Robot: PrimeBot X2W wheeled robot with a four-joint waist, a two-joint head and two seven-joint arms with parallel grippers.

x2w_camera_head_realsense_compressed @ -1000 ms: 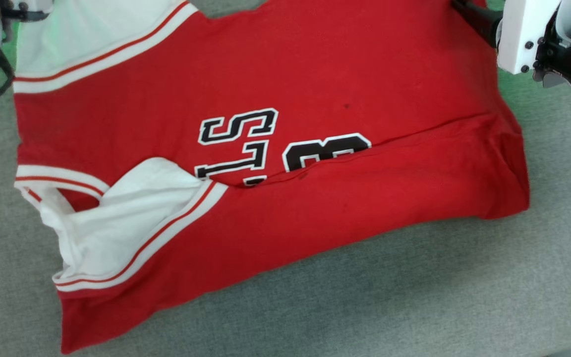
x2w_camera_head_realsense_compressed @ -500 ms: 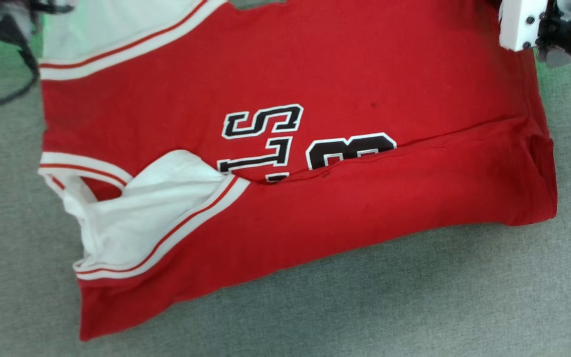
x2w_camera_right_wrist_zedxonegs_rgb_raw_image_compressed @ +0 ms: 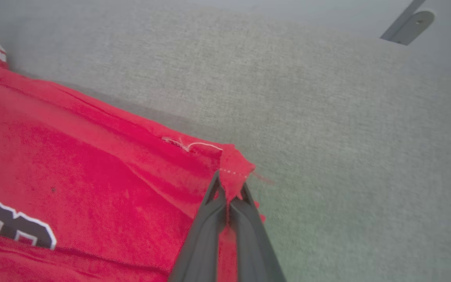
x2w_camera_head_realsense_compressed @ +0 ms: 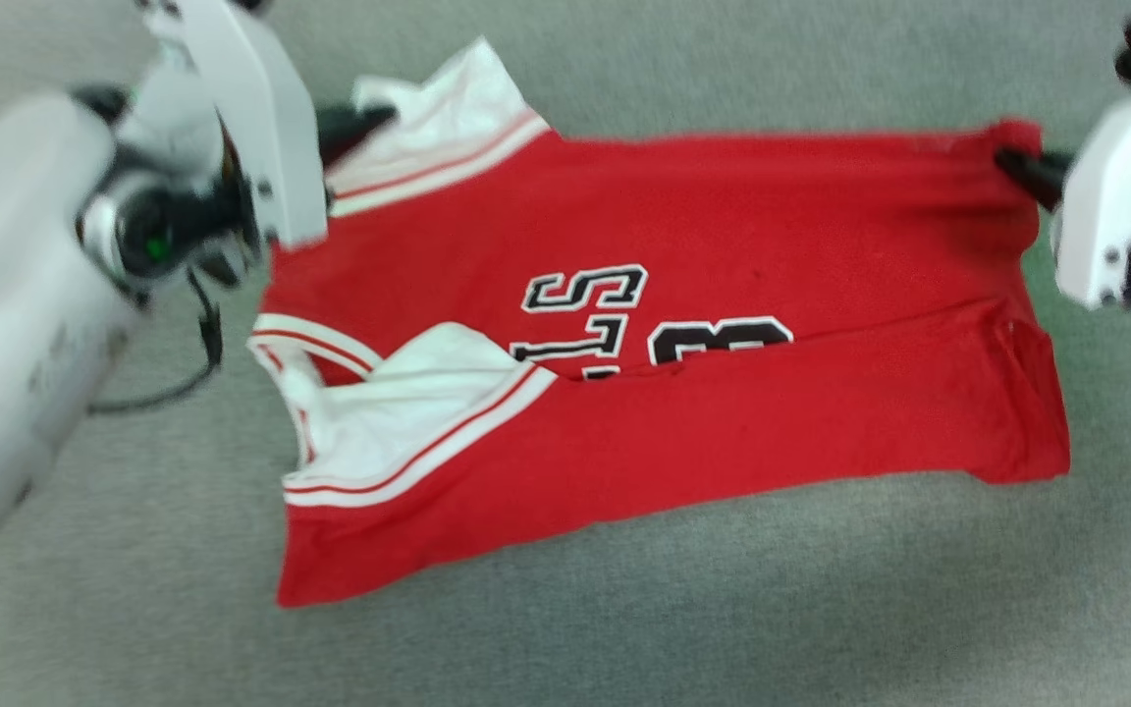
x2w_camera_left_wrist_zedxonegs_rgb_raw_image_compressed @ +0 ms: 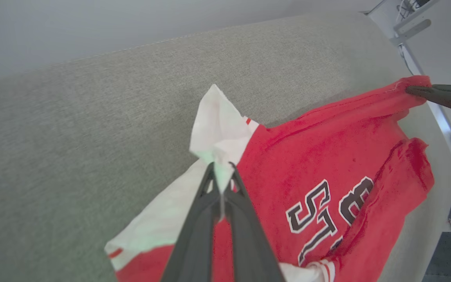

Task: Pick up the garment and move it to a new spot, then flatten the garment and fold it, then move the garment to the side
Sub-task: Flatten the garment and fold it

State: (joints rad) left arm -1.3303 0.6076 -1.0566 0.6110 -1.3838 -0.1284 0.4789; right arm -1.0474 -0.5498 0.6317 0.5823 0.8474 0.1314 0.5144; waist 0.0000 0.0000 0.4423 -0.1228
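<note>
Both arms at work on the red soft-cloth T-shirt with white sleeves and striped trim, which is spread sideways across the grey cloth-covered desk. My left jaws are pressed together on a pinch of the far white sleeve, and my right jaws are clamped on the red hem corner. The far edge runs taut between the two grips and appears raised off the desk. The near part lies on it, with the near side folded over the black-and-white lettering. The dangers, as I judge them, start with the grips: each holds only a small tuft, so pulling too hard apart could slip a corner free and drop that side in a heap. The loose sleeve may stretch instead of carrying the body, skewing the lay. Dragging the trailing cloth over the rough desk covering could also rumple the near fold and bunch the near white sleeve.
</note>
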